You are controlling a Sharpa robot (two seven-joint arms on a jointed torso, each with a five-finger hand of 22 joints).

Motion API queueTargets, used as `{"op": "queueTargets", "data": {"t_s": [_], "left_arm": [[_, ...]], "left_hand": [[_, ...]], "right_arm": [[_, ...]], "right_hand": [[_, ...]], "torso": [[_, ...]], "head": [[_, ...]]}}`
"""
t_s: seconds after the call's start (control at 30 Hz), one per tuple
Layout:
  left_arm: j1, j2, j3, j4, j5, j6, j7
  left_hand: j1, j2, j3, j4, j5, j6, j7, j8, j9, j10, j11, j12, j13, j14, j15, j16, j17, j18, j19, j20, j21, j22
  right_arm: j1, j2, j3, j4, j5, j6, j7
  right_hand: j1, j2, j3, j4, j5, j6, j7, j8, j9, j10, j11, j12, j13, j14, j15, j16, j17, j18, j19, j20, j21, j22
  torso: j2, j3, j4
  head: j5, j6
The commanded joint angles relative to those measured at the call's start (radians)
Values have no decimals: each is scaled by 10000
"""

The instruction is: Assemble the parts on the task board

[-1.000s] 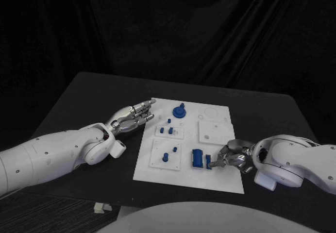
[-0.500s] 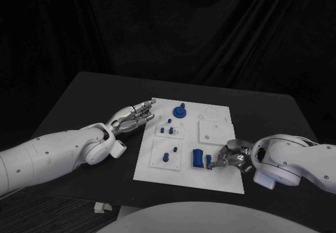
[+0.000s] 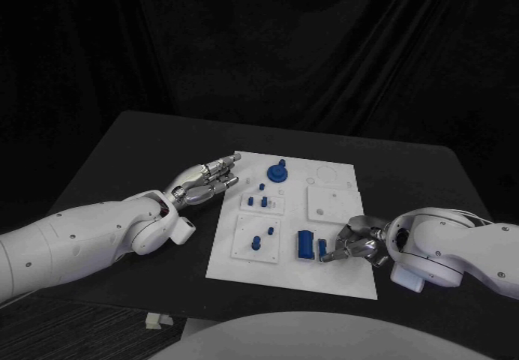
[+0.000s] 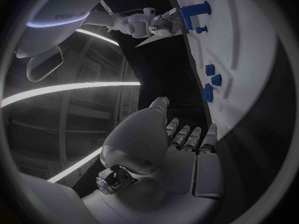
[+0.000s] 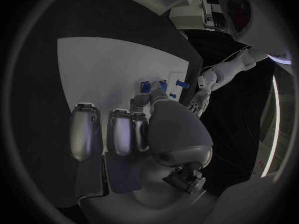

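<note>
The white task board lies mid-table. On it are a round blue part with a peg, small blue pegs, one peg and a blue block. My right hand is at the board's near right part, the thumb's tip at a small blue part beside the block; the right wrist view shows that part at the fingertips. My left hand lies at the board's left edge, fingers stretched out and holding nothing.
The black table reaches well beyond the board on the left and far sides. Raised white plates sit on both halves of the board. In the left wrist view the right hand shows beyond the board.
My right arm has shifted slightly at the wrist; its hand stays by the small blue part. The left hand has not moved.
</note>
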Motion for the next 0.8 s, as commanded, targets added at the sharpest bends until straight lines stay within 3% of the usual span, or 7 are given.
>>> {"op": "queueTargets", "data": {"t_s": [0.03,0.23,0.4,0.67,0.8], "left_arm": [[-17,12,9,28,56,80,152],[-18,13,9,34,56,80,152],[-19,17,9,36,56,82,152],[-20,27,9,31,56,87,149],[-21,33,9,25,56,102,149]], "left_hand": [[83,22,59,-12,38,-14,75,42,15,-18,71,26,12,-4,-50,-36,-10,51,28,29,66,5],[83,22,59,-12,38,-14,75,42,15,-18,71,26,12,-4,-50,-36,-10,51,28,29,66,5],[83,22,59,-12,38,-14,75,42,15,-18,71,26,12,-4,-50,-36,-10,51,28,29,66,5],[76,22,76,-20,33,-5,88,43,16,-17,72,25,12,-4,-46,-36,-10,48,32,29,69,10],[76,22,76,-20,33,-5,88,43,16,-17,72,25,12,-4,-46,-36,-10,48,32,29,69,10]], "right_arm": [[-28,9,-1,0,-145,165,-205],[-29,48,0,-14,-212,158,-266],[-30,91,1,-8,-337,75,-296],[-32,126,1,3,-375,-162,-317],[-33,140,1,7,-379,-253,-312]], "right_hand": [[91,-50,-4,-58,-66,48,8,54,17,1057,-71,26,2634,663,-87,36,439,32,365,-68,55,2069],[315,-36,60,-182,-49,148,0,172,158,1057,-75,26,2634,664,-92,36,441,31,366,-71,56,2070],[431,-4,101,-245,50,444,-8,502,400,1057,-80,26,2634,664,-95,34,438,26,373,-74,74,2076],[573,131,190,-305,196,691,-28,774,623,1057,-93,26,2634,662,-105,29,426,24,377,-81,84,2079],[706,196,258,-388,449,732,-45,812,704,1057,-107,26,2634,660,-118,24,415,23,380,-93,91,2082]], "torso": [[1,-5,1],[-3,-10,-6],[-4,-7,-3],[-6,-1,-2],[-7,0,-9]], "head": [[14,-2],[12,-2],[20,-2],[20,-2],[10,-2]]}}
